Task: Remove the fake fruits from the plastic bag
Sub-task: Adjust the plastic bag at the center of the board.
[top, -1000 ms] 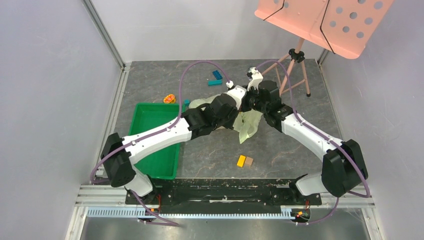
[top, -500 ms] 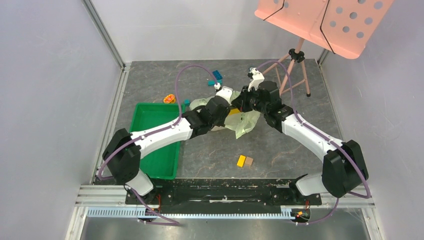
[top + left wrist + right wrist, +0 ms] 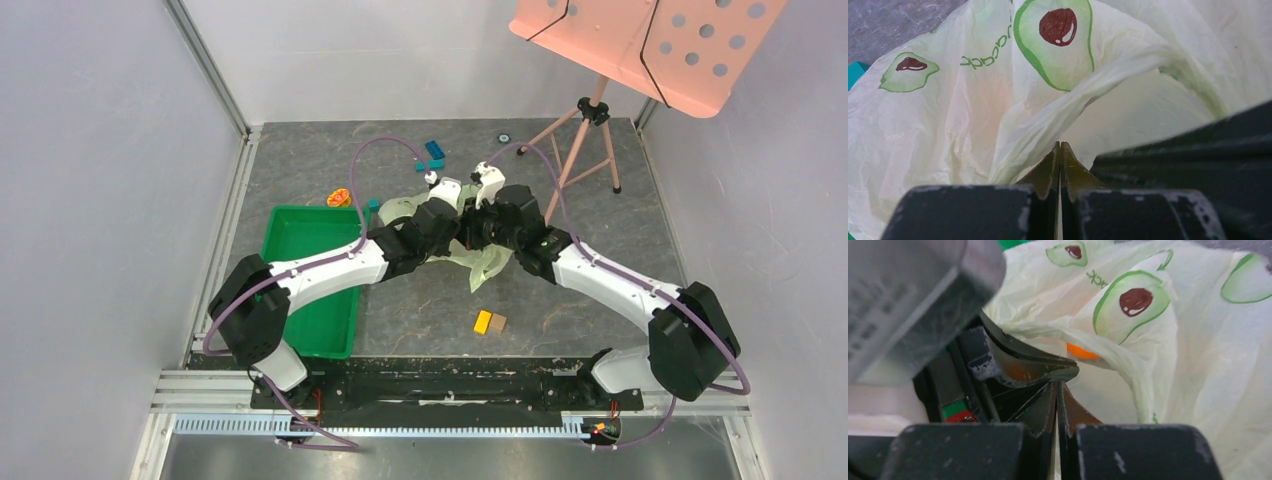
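The plastic bag (image 3: 487, 262), pale green with avocado prints, is bunched on the table under both wrists. It fills the left wrist view (image 3: 973, 100) and the right wrist view (image 3: 1198, 355). My left gripper (image 3: 1060, 146) is shut and empty at the bag's opening. My right gripper (image 3: 1057, 385) is shut right beside the left one, with the bag film at its tips. A round orange fruit (image 3: 1080, 351) shows inside the bag. The other fruits are hidden.
A rigid green tray (image 3: 310, 290) lies at the left. A flat orange curved piece (image 3: 340, 197) lies behind it. Teal blocks (image 3: 433, 155) are at the back, and yellow and brown blocks (image 3: 489, 322) at the front. A tripod stand (image 3: 590, 140) is at the back right.
Both wrists have shifted left and drawn closer together over the bag. The bag hung lifted a second ago and now sits lower and more bunched.
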{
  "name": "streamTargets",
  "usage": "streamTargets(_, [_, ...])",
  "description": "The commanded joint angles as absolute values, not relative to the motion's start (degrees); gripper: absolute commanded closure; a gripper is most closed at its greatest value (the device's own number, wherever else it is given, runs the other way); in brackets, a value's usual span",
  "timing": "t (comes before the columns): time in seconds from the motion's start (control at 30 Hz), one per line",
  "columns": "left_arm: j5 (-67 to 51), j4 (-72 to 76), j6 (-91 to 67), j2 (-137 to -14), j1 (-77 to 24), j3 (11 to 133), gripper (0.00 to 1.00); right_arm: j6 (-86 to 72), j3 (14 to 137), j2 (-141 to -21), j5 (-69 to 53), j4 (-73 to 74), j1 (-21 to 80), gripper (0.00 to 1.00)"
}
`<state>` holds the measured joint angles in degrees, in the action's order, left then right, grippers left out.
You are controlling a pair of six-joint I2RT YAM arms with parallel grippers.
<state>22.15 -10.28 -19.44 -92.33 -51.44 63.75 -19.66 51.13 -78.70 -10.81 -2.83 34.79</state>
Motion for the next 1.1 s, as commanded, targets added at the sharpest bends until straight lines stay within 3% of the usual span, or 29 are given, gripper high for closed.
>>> streamTargets(0.0, [22.5,-6.7,-22.1,-92.5,-51.0,63.7,0.98,-20.4,49.7,-80.0,-4.7,-6.2,37.1,1.0])
streamTargets(0.4, [22.1,-5.0,-23.2,-91.3,-49.3,58.5,0.98,-21.6,52.0,-87.6,9.0,-8.5,37.5,1.0])
streamTargets(0.77, [19.7,-2.1,-27.6,-88.8,-49.3,49.0,0.98,-22.1,51.0,-91.8,9.2,-14.6,37.5,0.93])
streamTargets(0.83, [20.5,-2.1,-28.0,-87.7,-49.3,47.2,0.98,-21.8,50.0,-91.8,9.5,-15.0,37.5,0.9])
streamTargets(1.07, [23.4,-1.6,-29.5,-85.0,-49.3,42.2,0.98,-19.5,45.7,-89.5,14.1,-15.6,36.6,0.52])
